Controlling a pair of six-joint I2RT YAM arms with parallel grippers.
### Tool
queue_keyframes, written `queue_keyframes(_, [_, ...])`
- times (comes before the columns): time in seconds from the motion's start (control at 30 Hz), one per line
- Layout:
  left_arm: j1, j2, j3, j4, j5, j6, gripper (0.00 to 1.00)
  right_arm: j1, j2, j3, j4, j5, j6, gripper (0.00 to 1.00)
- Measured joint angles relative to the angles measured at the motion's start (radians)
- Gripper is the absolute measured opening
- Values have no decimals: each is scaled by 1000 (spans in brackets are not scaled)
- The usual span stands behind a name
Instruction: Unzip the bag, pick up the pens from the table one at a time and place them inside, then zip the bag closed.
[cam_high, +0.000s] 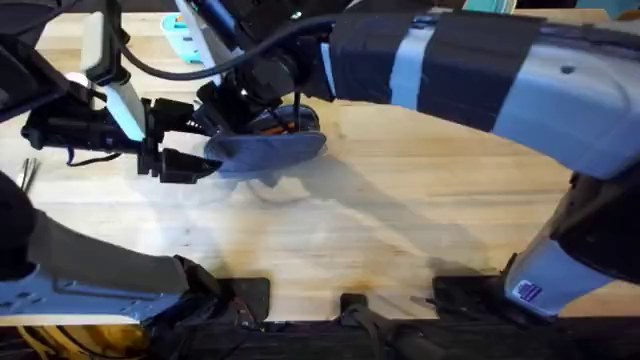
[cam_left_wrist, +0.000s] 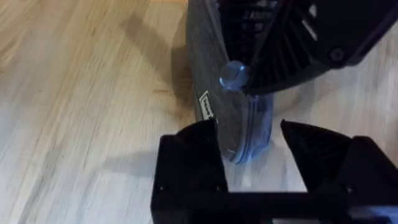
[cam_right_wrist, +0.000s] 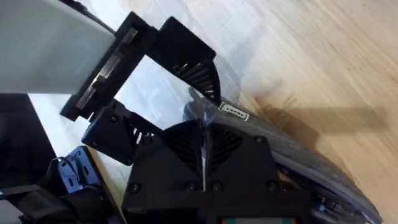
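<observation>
The blue-grey bag (cam_high: 272, 150) is left of centre, its left end held up off the table, and orange and dark pens (cam_high: 280, 123) show in its opening. My left gripper (cam_high: 205, 143) is open and straddles the bag's left end (cam_left_wrist: 239, 134). One finger (cam_left_wrist: 196, 155) touches the fabric and the other (cam_left_wrist: 317, 149) stands just clear. My right gripper (cam_right_wrist: 203, 134) reaches in from above with its fingers shut on the shiny zipper pull (cam_left_wrist: 234, 75) near that same end. The right arm hides part of the bag.
A teal object (cam_high: 186, 35) stands at the table's far edge behind the arms. Thin items (cam_high: 28, 172) lie at the left edge. Bare wood stretches to the right of the bag and toward the front edge.
</observation>
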Motion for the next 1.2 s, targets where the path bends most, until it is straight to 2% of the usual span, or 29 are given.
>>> queue_keyframes(0.07, [0, 1, 0, 4, 0, 0, 622, 0, 0, 0, 0, 0, 0, 29])
queue_keyframes(0.13, [0, 1, 0, 5, 14, 0, 551, 0, 0, 0, -1, 0, 0, 29])
queue_keyframes(0.23, [0, 1, 0, 5, 18, 0, 520, 0, 0, 0, -1, 0, 0, 30])
queue_keyframes(0.27, [0, 1, 0, 5, 19, -2, 477, 0, 0, 0, -1, 0, 0, 30])
queue_keyframes(0.3, [0, 1, 0, 4, 19, -6, 370, 0, 0, 0, -1, 0, 0, 30])
queue_keyframes(0.33, [0, 1, 0, 7, 20, -5, 210, 0, 0, 0, -2, 0, 0, 29])
queue_keyframes(0.37, [0, 1, 0, 10, 20, -3, 89, 0, 0, 0, -2, -1, 0, 29])
queue_keyframes(0.4, [-2, 1, 0, 9, 22, -4, 59, 0, 0, 0, -2, -3, 0, 29])
queue_keyframes(0.9, [-3, 1, 0, 8, 21, -6, 41, -17, 0, 0, -31, -8, 0, 29])
queue_keyframes(1.2, [-3, 1, 0, 7, 19, -6, 41, -173, 0, 0, -187, -29, 0, 29])
